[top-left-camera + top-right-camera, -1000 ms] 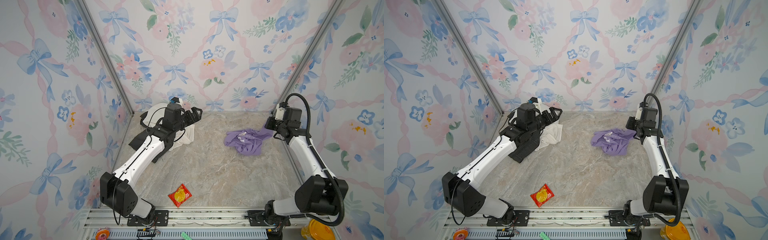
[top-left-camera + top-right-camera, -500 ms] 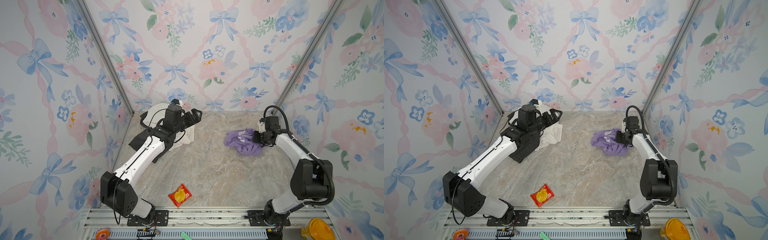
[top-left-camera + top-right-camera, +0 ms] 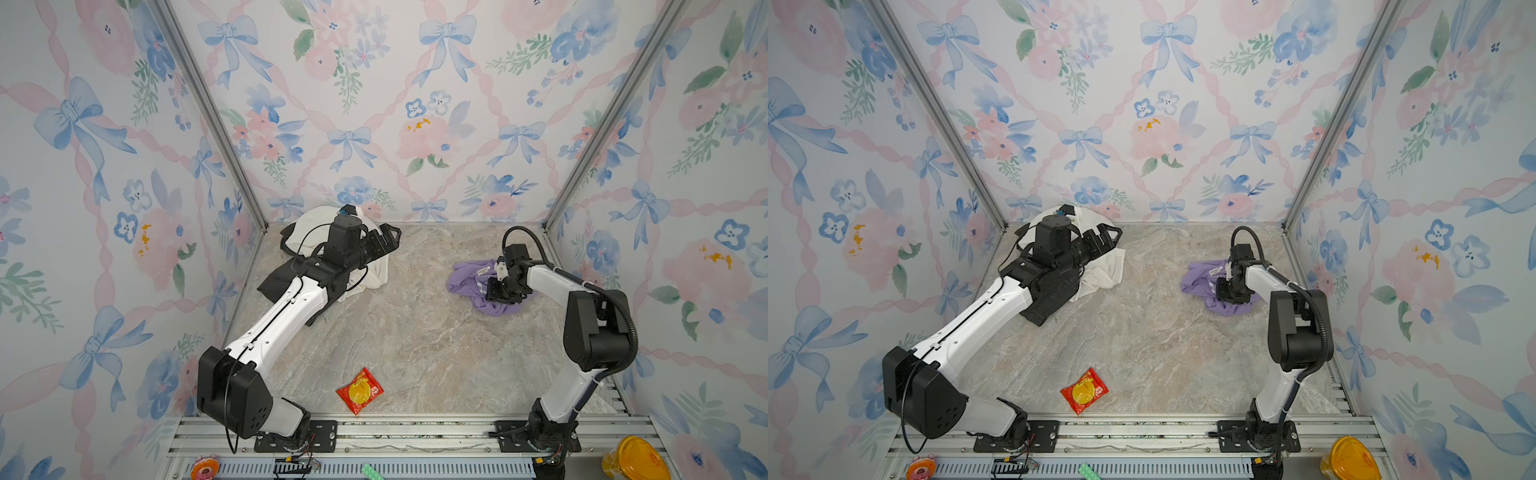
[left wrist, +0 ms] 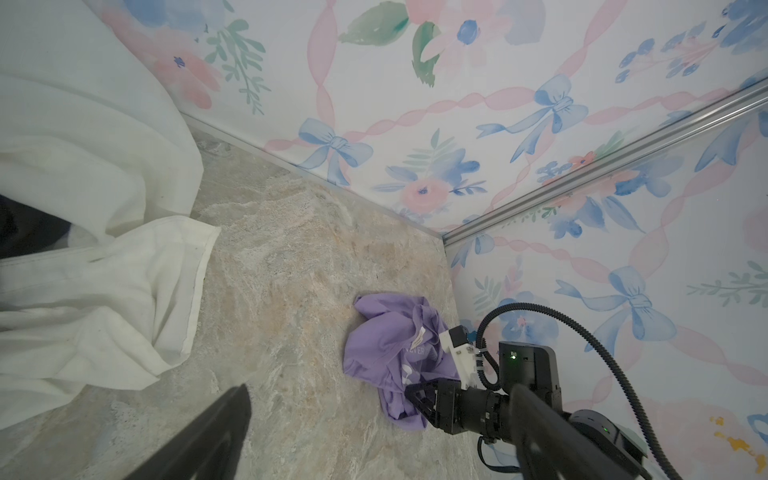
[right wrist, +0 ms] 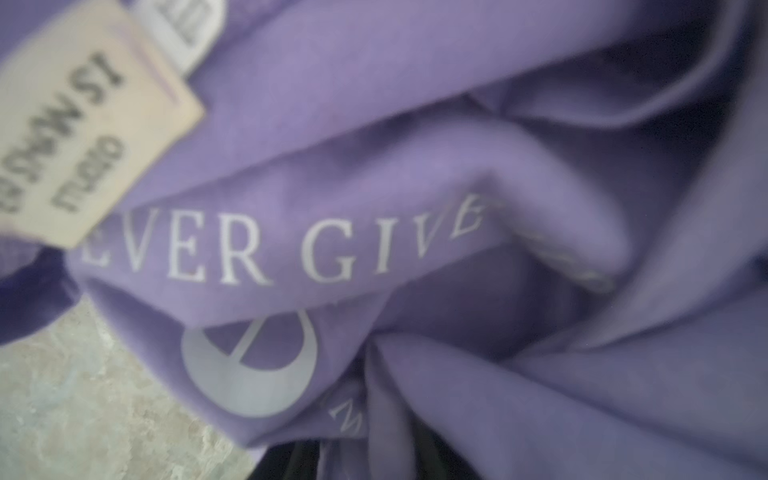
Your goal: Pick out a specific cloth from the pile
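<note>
The cloth (image 3: pixel 473 282) (image 3: pixel 1200 282) is a crumpled lavender T-shirt lying at the right of the marble floor, apart from the pile. Its white lettering and neck label fill the right wrist view (image 5: pixel 415 166). My right gripper (image 3: pixel 498 291) (image 3: pixel 1225 291) (image 4: pixel 415 399) is pressed down into it. A gathered fold runs between its dark fingers (image 5: pixel 291 461), and it is closing on the cloth. The pile (image 3: pixel 307 232) (image 3: pixel 1100 274), a cream-white garment over a black one (image 3: pixel 278 284), sits in the back left corner. My left gripper (image 3: pixel 390 235) (image 3: pixel 1111 235) (image 4: pixel 378 390) hangs open over its right edge, holding nothing.
A red snack packet (image 3: pixel 359 390) (image 3: pixel 1084 390) lies near the front rail. Floral walls close in the floor on three sides. The right wall stands close behind the cloth. A yellow object (image 3: pixel 631 459) sits outside the front right corner.
My right gripper came down from the back right corner and moved forward onto the cloth, which is now bunched tighter. The left arm has barely moved.
</note>
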Tool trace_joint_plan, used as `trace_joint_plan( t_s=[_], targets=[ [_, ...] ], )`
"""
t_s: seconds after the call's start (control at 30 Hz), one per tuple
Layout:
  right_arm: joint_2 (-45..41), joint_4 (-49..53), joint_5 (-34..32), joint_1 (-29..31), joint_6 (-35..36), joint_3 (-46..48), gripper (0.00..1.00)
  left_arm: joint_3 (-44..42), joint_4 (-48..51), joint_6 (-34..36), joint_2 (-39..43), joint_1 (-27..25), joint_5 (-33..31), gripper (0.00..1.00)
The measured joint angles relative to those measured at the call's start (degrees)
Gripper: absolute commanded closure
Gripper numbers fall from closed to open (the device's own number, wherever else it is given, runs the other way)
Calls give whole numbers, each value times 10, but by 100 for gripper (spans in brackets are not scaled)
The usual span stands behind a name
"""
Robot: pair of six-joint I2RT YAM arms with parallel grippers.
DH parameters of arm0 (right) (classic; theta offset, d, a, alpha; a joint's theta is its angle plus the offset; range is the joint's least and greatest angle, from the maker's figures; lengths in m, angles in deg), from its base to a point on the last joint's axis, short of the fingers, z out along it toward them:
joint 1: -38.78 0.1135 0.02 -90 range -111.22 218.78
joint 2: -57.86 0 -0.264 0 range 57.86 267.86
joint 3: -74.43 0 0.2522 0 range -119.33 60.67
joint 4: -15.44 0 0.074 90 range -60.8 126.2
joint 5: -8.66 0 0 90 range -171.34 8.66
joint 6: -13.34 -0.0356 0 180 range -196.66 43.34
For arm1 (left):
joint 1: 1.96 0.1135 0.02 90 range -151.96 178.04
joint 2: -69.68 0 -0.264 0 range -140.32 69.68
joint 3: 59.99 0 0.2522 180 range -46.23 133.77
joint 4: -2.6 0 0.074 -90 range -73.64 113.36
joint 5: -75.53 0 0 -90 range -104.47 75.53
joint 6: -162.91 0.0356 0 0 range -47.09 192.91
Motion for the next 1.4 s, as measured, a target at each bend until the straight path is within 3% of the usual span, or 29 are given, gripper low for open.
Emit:
trace_joint_plan(
  t_s=[0.23, 0.43, 0.67, 1.03, 1.3, 1.4],
  targets=[
    [40, 22, -4, -6, -7, -57, 94, -10, -2, 0, 21, 10, -3, 2],
    [74, 28, -5, -16, -14, -118, 99, -22, -4, 0, 30, 14, -4, 2],
    [107, 46, -4, -40, -21, -216, 100, -35, -4, 0, 48, 22, -10, 2],
    [87, 56, -2, -58, -45, -308, 100, -37, -5, 0, 49, 26, -14, 2],
    [83, 70, -3, -75, -37, -534, 100, -37, -10, 0, 47, 29, -14, 2],
    [70, 67, -3, -77, -29, -573, 100, -37, -10, 0, 44, 29, -14, 2]
  ],
)
